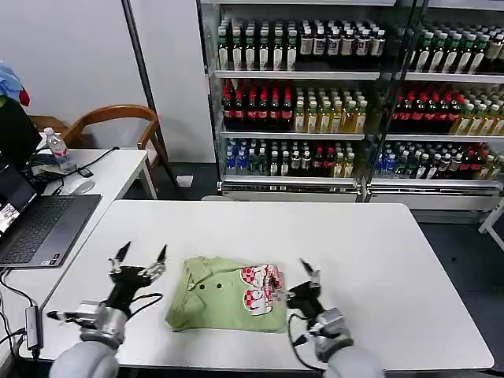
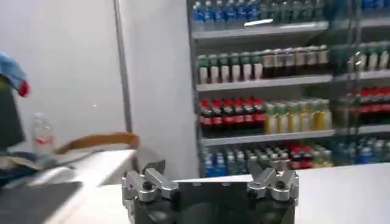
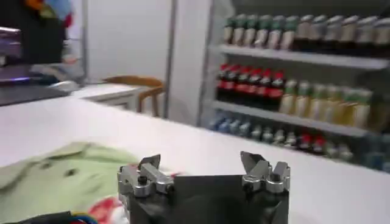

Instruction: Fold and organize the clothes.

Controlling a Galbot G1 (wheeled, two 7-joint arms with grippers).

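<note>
Green shirt (image 1: 228, 294) lies folded on white table (image 1: 378, 260) — drink shelves (image 1: 346, 94) behind.

Head camera looks down; both wrist cameras face the drinks shelves (image 1: 354, 102)

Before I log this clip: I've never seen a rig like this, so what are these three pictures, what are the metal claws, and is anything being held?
The wide picture comes from a camera on the robot's head, looking down at a white table. The other two come from cameras on its wrists, each looking out past its own claw.

The claws are grippers, the robot's hands. The left gripper is raised just left of the shirt, fingers spread open. The right gripper sits at the shirt's right edge, also open. Neither holds anything.

On the table lies one light green shirt, already folded into a rough rectangle, with a collar, small buttons and a red-and-white checkered print. A laptop sits on a side desk, and drink shelves stand behind.
</note>
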